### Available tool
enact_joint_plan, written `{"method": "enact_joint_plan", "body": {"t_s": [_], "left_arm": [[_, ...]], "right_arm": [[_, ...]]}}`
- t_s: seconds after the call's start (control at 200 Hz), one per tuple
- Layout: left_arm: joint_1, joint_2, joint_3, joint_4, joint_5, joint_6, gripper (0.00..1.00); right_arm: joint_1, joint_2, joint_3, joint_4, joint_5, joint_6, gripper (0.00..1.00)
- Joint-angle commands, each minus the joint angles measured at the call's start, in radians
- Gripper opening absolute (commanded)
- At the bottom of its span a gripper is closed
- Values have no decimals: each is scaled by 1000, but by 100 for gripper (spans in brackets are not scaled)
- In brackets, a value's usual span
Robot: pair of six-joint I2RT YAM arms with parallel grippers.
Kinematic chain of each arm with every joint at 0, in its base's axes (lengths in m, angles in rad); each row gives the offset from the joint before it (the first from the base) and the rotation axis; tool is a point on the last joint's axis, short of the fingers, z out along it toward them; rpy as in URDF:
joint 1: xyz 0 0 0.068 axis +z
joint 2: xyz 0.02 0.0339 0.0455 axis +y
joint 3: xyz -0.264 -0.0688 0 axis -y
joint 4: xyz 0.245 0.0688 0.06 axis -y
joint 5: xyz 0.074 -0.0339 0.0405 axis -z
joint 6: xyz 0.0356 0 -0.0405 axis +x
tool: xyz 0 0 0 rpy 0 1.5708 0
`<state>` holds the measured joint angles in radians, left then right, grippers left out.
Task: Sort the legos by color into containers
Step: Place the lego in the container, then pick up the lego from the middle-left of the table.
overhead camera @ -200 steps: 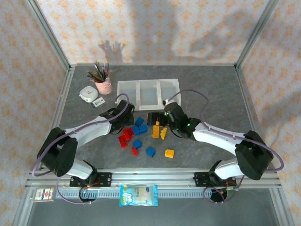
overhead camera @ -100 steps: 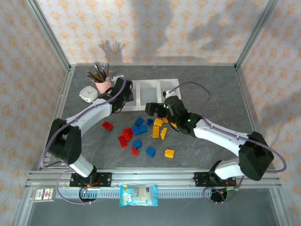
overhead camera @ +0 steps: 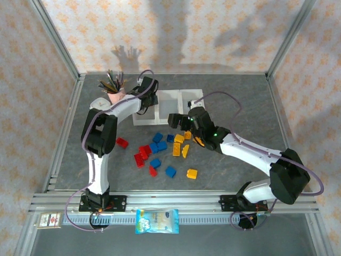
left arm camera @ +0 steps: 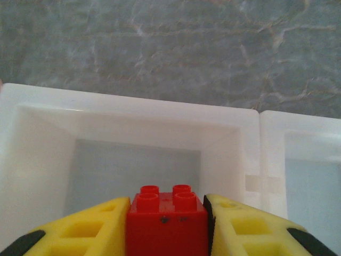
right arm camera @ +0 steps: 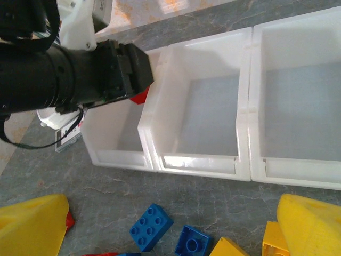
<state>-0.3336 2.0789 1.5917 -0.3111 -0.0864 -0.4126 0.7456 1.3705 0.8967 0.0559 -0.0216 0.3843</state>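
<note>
My left gripper hangs over the leftmost of three joined white containers, shut on a red lego. In the left wrist view the yellow fingers press both of its sides above that bin's rim. The right wrist view shows the left gripper from the side, with the red lego at its tip. My right gripper stands open in front of the containers, over the loose pile of red, blue and yellow legos. Blue legos lie below its fingers.
A pink cup of brushes stands just left of the bins, close to the left arm. A small label card lies by the left bin. A snack packet rests on the front rail. Metal frame posts bound the table.
The left arm has swung from the pile up to the left bin, carrying the red lego. The right gripper has drifted slightly toward the bins and stayed open.
</note>
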Motion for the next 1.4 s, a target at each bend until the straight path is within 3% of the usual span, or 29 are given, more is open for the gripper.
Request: {"method": "enact_joint_plan", "body": {"t_s": [0.0,0.14,0.335,0.48,0.801,0.991,1.211,1.396], "left_arm": [[4,45,73,-86,-14,29,44],[4,40,79,-94,11,44,50],[4,-42,38,-117,38,40,50],[2,-206,-104,-55,92,21,52],[1,-577,-484,-22,89,-72,57],[-7,-799,-714,-72,-18,-149,60],[-8,-951,-901,-122,-108,-306,66],[-8,-945,-1014,-44,-81,-388,73]], "right_arm": [[-8,0,-1,34,28,-25,100],[-12,-5,0,38,19,-34,100],[-12,-1,19,26,-14,-49,100],[-10,20,28,12,-77,-70,100],[63,60,39,-20,-103,-93,100],[128,102,18,16,-116,-76,100],[192,178,27,65,-116,-62,100],[203,216,27,118,-130,-32,100]]}}
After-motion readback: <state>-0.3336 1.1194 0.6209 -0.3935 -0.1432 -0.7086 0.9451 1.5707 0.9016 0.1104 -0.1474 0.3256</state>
